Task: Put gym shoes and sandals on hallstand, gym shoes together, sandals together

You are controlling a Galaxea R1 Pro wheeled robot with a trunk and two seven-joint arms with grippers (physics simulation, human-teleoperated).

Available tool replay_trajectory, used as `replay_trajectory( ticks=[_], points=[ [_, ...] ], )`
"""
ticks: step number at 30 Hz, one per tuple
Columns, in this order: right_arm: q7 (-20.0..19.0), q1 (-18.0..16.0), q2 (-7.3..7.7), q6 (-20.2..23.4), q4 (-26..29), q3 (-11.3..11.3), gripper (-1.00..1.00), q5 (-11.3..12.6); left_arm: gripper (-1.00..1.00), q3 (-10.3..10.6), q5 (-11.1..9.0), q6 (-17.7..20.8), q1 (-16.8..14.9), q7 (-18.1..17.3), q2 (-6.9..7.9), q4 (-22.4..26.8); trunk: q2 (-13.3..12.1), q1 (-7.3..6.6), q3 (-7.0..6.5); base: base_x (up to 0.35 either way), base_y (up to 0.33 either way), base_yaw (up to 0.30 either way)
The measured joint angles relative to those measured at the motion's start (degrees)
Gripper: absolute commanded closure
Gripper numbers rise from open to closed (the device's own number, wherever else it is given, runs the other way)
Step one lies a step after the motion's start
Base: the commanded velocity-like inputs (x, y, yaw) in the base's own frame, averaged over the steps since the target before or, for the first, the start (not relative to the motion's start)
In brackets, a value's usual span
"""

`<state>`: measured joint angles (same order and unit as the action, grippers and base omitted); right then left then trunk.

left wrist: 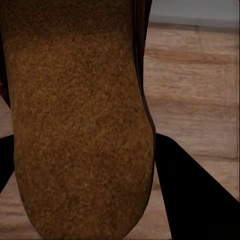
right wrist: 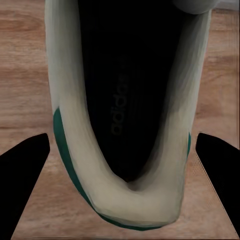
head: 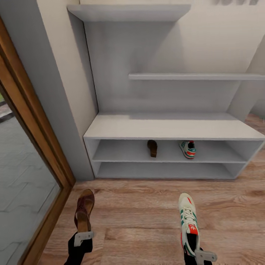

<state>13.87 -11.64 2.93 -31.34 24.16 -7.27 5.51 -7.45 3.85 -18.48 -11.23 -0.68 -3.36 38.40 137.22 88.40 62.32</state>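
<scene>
My left tool [head: 81, 235] sits low in the head view, pinching the heel end of a sandal [head: 84, 213]; the sandal points away from me toward the hallstand [head: 169, 127]. Through the left wrist camera the tan sole of that sandal [left wrist: 80, 120] lies right against the lens, with the dark fingers [left wrist: 195, 195] at either side of it, so I read that tool as clamped on it. My right tool [head: 198, 254] grips the heel end of a gym shoe [head: 188, 221], white with green stripes and a red tongue patch, toe pointing at the hallstand as well. In the right wrist camera I look down into the dark opening of the shoe [right wrist: 125, 100], its pale collar and green trim curving round, and the two black fingers [right wrist: 25, 175] stand off to each side; from this view alone I cannot tell contact, but the head view shows the shoe carried at the tool.

Under both shoes lies the corridor floor [head: 140, 221], light wood planks. Further out, on the upper open shelf of the hallstand, a second sandal [head: 152, 148] rests near the middle and a second gym shoe [head: 188, 149] near it, to its right, apart from each other. A wood-framed glass door [head: 25, 176] stands at my left.
</scene>
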Motion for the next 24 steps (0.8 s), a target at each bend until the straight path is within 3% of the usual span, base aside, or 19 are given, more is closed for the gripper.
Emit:
replay_trajectory(
  ticks=[7, 21, 24],
  points=[
    [-0.23, -0.01, -0.01, 0.07, 0.04, -0.14, 1.00, -0.16, 1.00, 0.00, 0.02, -0.01, 0.01, 0.00, 0.00, 0.02, 0.00, 0.00, 0.00, 0.000, 0.000, -0.171],
    [-0.30, -0.02, -0.07, 0.07, 0.07, -0.16, 1.00, -0.11, 1.00, 0.67, 0.58, 0.13, 0.01, 0.15, -0.29, -0.63, 0.00, 0.00, 0.00, 0.000, 0.000, -0.012],
    [-0.10, -0.02, 0.90, 0.09, 0.35, 0.63, 1.00, 0.32, 1.00, 0.55, 0.59, 0.99, -0.41, 0.10, -0.31, -0.72, 0.00, 0.00, 0.00, 0.000, 0.000, 0.000]
  ],
)
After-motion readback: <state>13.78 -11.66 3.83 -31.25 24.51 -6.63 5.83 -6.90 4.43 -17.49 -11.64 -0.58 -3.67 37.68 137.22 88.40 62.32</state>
